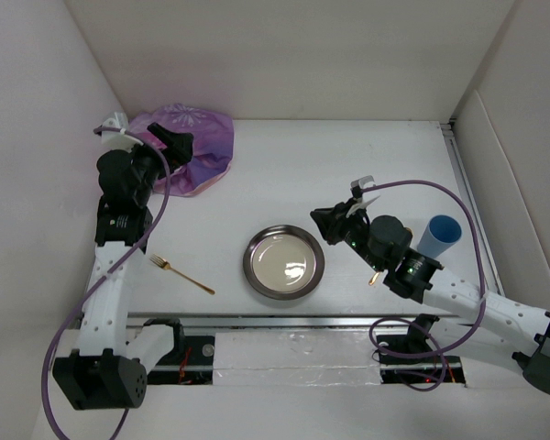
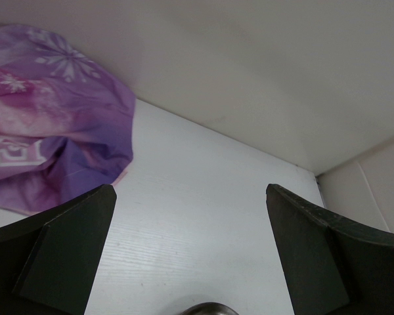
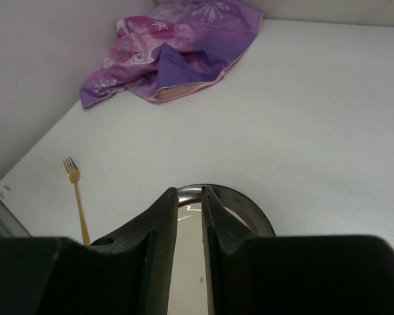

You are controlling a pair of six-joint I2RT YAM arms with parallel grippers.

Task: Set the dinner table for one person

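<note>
Claws at work on two ends of an unfinished place setting

Left claw (image 2: 190,193) hangs with its fingers spread wide and empty high above the crumpled purple snowflake-printed fabric placemat (image 1: 191,147) at 11 o'clock on the large white matte surface (image 1: 348,165). It is probably poised to take a fold, since the mat lies bunched in the corner with nothing on it. Right claw (image 3: 188,190) has its fingers drawn nearly together, with only a thin bare slit between them. It sits at about 2 o'clock of the round shiny steel plate (image 1: 283,262), which lies flat near 6 o'clock. A slim gold fork (image 1: 183,275) rests at 8 o'clock, apart from the plate. The blue plastic cup (image 1: 438,234) at 3 o'clock is partly hidden behind the right arm. A small gold glint (image 1: 374,278) beneath that arm is too covered to name. The right fingertips do not touch the plate's rim.
</note>
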